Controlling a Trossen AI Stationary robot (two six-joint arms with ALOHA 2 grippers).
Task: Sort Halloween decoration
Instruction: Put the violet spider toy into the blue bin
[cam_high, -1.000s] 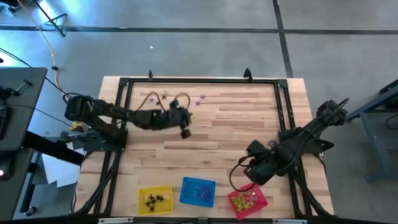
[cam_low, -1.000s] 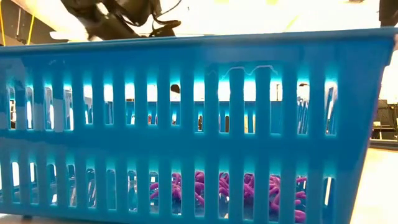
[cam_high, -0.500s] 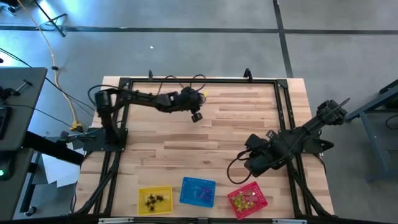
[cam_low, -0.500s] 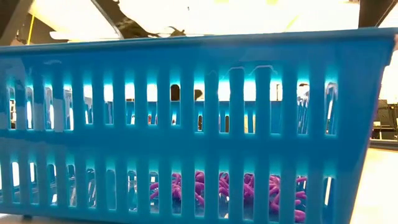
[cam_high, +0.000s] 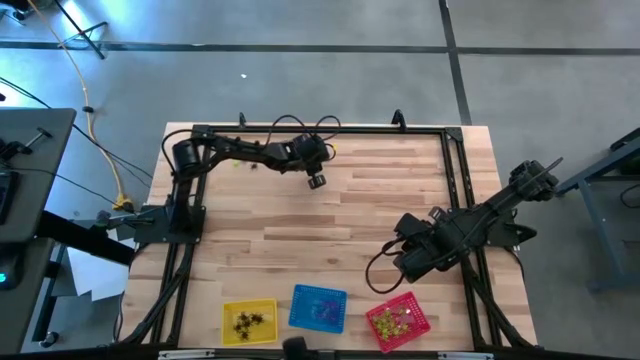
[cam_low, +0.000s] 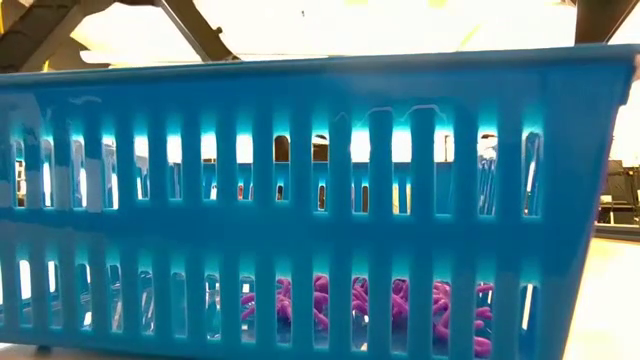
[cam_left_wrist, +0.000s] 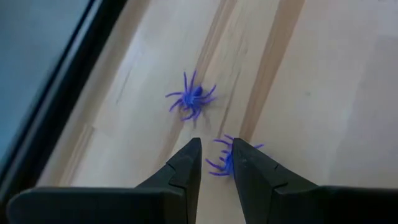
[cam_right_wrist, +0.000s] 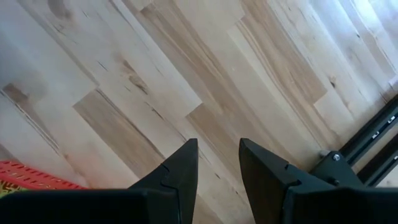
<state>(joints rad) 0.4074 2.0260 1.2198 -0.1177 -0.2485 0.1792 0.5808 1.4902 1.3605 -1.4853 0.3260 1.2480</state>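
Observation:
Two tiny purple spider trinkets lie on the wood near the table's far edge. In the left wrist view one spider lies ahead of the fingers, and the other is partly hidden behind one fingertip. My left gripper hovers open over them with a narrow gap. My right gripper is open over bare wood, just far of the red basket. The blue basket holds purple spiders.
Three mesh baskets stand along the near edge: yellow with dark trinkets, blue, and red with yellow-green ones. A black frame rail runs along the far edge close to my left arm. The table's middle is bare wood.
My left arm has swung from the table's left middle toward the far edge, carrying its gripper farther and slightly right to the purple spiders. My right gripper has drawn slightly farther away from the red basket.

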